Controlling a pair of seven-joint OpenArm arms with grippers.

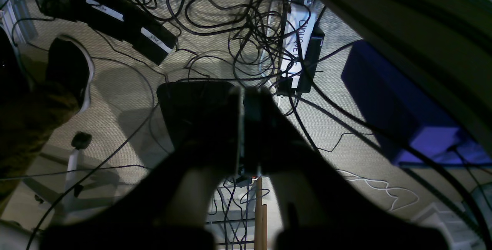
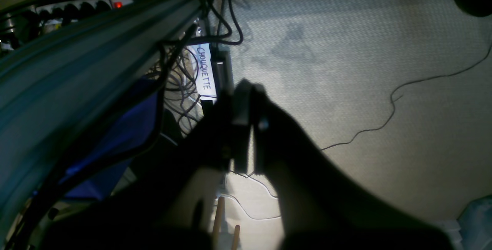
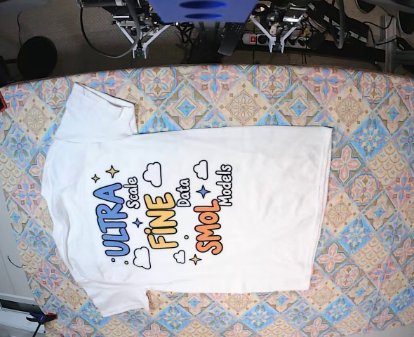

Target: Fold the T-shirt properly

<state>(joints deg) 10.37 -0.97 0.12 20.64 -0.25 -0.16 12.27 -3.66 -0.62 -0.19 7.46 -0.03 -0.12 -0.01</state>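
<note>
Pointing at the cabled floor, the left gripper [image 1: 243,127] has its fingers together on nothing, the right gripper [image 2: 242,127] likewise, while the T-shirt [image 3: 193,210] lies flat, print up, mid-counter; folding seems unstarted, needing a sleeve-edge grasp.

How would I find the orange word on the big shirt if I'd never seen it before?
Start at the patterned tablecloth that covers the whole table in the base view, and find the white T-shirt spread flat on it. Its cartoon print sits toward the left side, the lettering running nearly straight upward. The orange word "SMOL" is the rightmost of the three big words, past blue "ULTRA" and yellow "FINE".
</note>
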